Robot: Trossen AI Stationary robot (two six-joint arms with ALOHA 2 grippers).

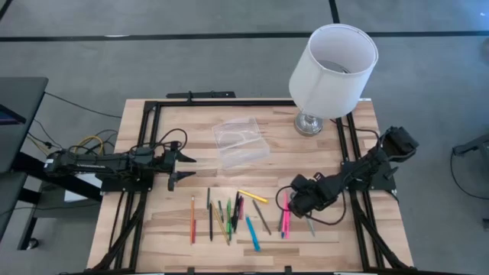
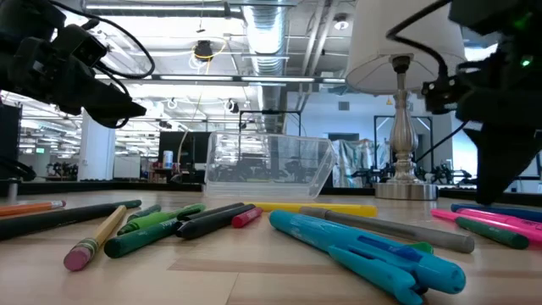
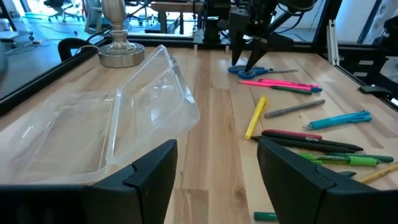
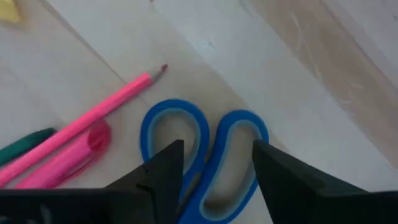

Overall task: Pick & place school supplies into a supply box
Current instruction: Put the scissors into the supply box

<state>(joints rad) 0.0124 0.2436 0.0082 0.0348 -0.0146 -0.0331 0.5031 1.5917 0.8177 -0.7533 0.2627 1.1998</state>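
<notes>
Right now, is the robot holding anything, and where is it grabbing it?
Nothing is held. The right pincer is open, right above the blue scissors' handles, not gripping them. The left pincer is open too, near the clear box.

Scissors [image 4: 205,158] handles blue; markers [image 4: 81,124] pink; supply box [image 1: 240,140] clear; lampshade [image 1: 334,70] white; table [image 1: 321,153] light wood-grain.

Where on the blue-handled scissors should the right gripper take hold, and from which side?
Probably at the handles, from straight above. The scissors lie flat on the table, so only a top-down approach fits. The right gripper is open right over the two blue loops, its fingers straddling where they meet. Closing across that junction looks firmer than the thin blades, and pink markers crowd one side.
</notes>
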